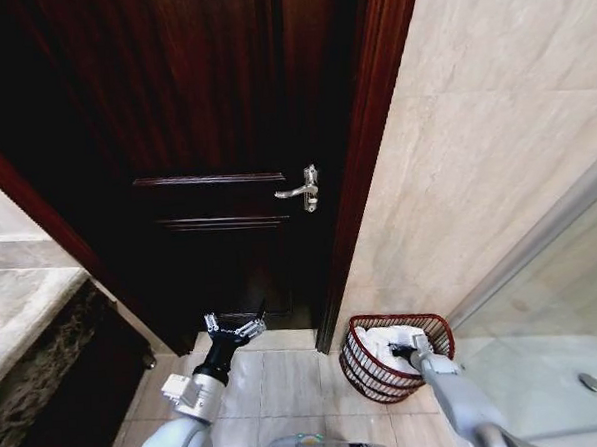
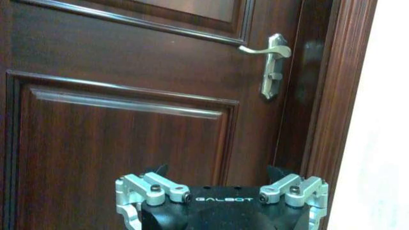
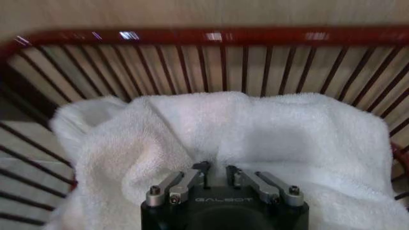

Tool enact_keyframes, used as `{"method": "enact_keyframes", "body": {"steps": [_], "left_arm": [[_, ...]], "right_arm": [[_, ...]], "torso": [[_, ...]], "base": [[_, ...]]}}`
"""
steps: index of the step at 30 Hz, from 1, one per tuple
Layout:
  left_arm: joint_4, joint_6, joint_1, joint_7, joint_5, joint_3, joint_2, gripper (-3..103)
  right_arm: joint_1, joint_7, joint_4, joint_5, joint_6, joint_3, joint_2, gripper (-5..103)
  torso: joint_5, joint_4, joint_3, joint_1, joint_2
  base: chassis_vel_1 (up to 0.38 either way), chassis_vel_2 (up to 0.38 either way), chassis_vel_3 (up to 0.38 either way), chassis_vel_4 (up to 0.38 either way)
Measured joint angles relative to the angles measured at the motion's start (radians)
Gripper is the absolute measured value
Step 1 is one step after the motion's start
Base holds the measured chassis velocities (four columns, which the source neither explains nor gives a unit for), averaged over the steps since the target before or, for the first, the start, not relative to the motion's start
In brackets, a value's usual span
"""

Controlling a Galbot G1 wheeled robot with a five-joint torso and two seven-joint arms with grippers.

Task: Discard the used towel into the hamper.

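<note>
Right pincer (image 3: 216, 175) down inside the hamper (image 3: 191, 37), tips close together, pinching a fold of the white towel (image 3: 255, 139). Seen from the head camera too: right pincer (image 1: 403, 350) low in the hamper (image 1: 361, 365), towel (image 1: 385, 337) bunched up inside.

Towel already in the hamper, piled against the thin red-brown bars, one corner puffing up near the rim. Soft, floppy and light by the look of it. No stiff part to hold, so a thick fold in the middle looks like the best spot to pinch. Not slippery, not breakable. Fluffy loops could maybe catch on the pincer tips or on a bar when let go.

Hamper on the pale floor tiles, just beside the dark door frame (image 1: 361, 170) and near the tiled wall (image 1: 474, 134). Open bars all round, so floor and wall visible through them.

Left pincer (image 1: 234, 327) held out low in front of the dark wooden door (image 2: 128, 120), tips wide apart, nothing in it. Silver door handle (image 2: 271, 57) higher up, well apart from it.

Job nearly done, probably: only letting go and lifting out left.
</note>
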Motion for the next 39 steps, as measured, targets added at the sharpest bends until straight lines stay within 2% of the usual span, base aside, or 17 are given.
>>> {"method": "enact_keyframes", "body": {"steps": [1, 2, 3, 8, 9, 11, 12, 14, 15, 16, 21, 25, 27, 29, 31, 35, 39], "left_arm": [[0.0, 0.0, 0.0, 0.0, 0.0, 0.0, 0.0, 100], [0.0, 0.0, 0.0, 0.0, 0.0, 0.0, 0.0, 100], [0.0, 0.0, 0.0, 0.0, 0.0, 0.0, 0.0, 100], [0.0, 0.0, 0.0, 0.0, 0.0, 0.0, 0.0, 100], [0.0, 0.0, 0.0, 0.0, 0.0, 0.0, 0.0, 100], [0.0, 0.0, 0.0, 0.0, 0.0, 0.0, 0.0, 100], [0.0, 0.0, 0.0, 0.0, 0.0, 0.0, 0.0, 100], [0.0, 0.0, 0.0, 0.0, 0.0, 0.0, 0.0, 100], [0.0, 0.0, 0.0, 0.0, 0.0, 0.0, 0.0, 100], [0.0, 0.0, 0.0, 0.0, 0.0, 0.0, 0.0, 100], [0.0, 0.0, 0.0, 0.0, 0.0, 0.0, 0.0, 100], [0.0, 0.0, 0.0, 0.0, 0.0, 0.0, 0.0, 100], [0.0, 0.0, 0.0, 0.0, 0.0, 0.0, 0.0, 100], [0.0, 0.0, 0.0, 0.0, 0.0, 0.0, 0.0, 100], [0.0, 0.0, 0.0, 0.0, 0.0, 0.0, 0.0, 100], [0.0, 0.0, 0.0, 0.0, 0.0, 0.0, 0.0, 100], [0.0, 0.0, 0.0, 0.0, 0.0, 0.0, 0.0, 100]], "right_arm": [[-0.027, 0.005, 0.054, 0.019, -0.007, 0.006, -0.015, 25], [-0.067, 0.012, 0.128, 0.04, -0.014, 0.02, -0.035, 31], [-0.067, 0.012, 0.128, 0.04, -0.014, 0.02, -0.035, 31], [-0.231, 0.04, 0.372, 0.091, -0.025, 0.085, -0.094, 52], [-0.231, 0.04, 0.372, 0.091, -0.025, 0.085, -0.094, 52], [-0.307, 0.043, 0.444, 0.091, -0.016, 0.105, -0.103, 63], [-0.307, 0.043, 0.444, 0.091, -0.016, 0.105, -0.103, 63], [-0.347, 0.047, 0.481, 0.077, 0.0, 0.116, -0.103, 74], [-0.347, 0.047, 0.481, 0.077, 0.0, 0.116, -0.103, 74], [-0.347, 0.054, 0.482, 0.062, 0.007, 0.117, -0.1, 80], [-0.243, 0.066, 0.373, 0.015, 0.003, 0.088, -0.084, 99], [-0.096, 0.052, 0.199, -0.025, -0.035, 0.019, -0.053, 100], [-0.076, 0.049, 0.169, -0.028, -0.039, 0.006, -0.047, 100], [0.021, 0.04, 0.013, -0.047, -0.048, -0.046, -0.006, 100], [0.078, 0.034, -0.083, -0.06, -0.047, -0.051, 0.018, 100], [0.11, 0.032, -0.16, -0.051, -0.039, -0.049, 0.031, 100], [0.079, 0.033, -0.14, -0.023, -0.031, -0.045, 0.025, 100]], "torso": [[0.0001, -0.0002, -0.001, -0.001, -0.001], [-0.0004, 0.0005, -0.001, -0.002, -0.002], [-0.0004, 0.0005, -0.001, -0.002, -0.002], [-0.0013, 0.0003, -0.001, -0.002, -0.002], [-0.0013, 0.0003, -0.001, -0.002, -0.002], [-0.001, -0.0004, 0.0, -0.001, -0.001], [-0.001, -0.0004, 0.0, -0.001, -0.001], [-0.0015, -0.0006, 0.001, -0.001, 0.001], [-0.0015, -0.0006, 0.001, -0.001, 0.001], [-0.0013, -0.0003, 0.001, 0.0, 0.002], [-0.0015, -0.0001, 0.003, 0.001, 0.004], [-0.0021, 0.0004, 0.003, 0.002, 0.006], [-0.0023, 0.0003, 0.003, 0.002, 0.006], [-0.0009, 0.0, 0.004, 0.002, 0.007], [-0.0028, 0.0, 0.004, 0.002, 0.007], [-0.0018, 0.0002, 0.004, 0.003, 0.008], [-0.001, 0.0001, 0.005, 0.003, 0.009]], "base": [[0.0, 0.0, 0.0, 0.0], [0.0, 0.0, 0.0, 0.0], [0.0, 0.0, 0.0, 0.0], [0.0, 0.0, 0.0, 0.0], [0.0, 0.0, 0.0, 0.0], [0.0, 0.0, 0.0, 0.0], [0.0, 0.0, 0.0, 0.0], [0.0, 0.0, 0.0, 0.0], [0.0, 0.0, 0.0, 0.0], [0.0, 0.0, 0.0, 0.0], [0.0, 0.0, 0.0, 0.0], [0.0, 0.0, 0.0, 0.0], [0.0, 0.0, 0.0, 0.0], [0.0, 0.0, 0.0, 0.0], [0.0, 0.0, 0.0, 0.0], [0.0, 0.0, 0.0, 0.0], [0.0, 0.0, 0.0, 0.0]]}}
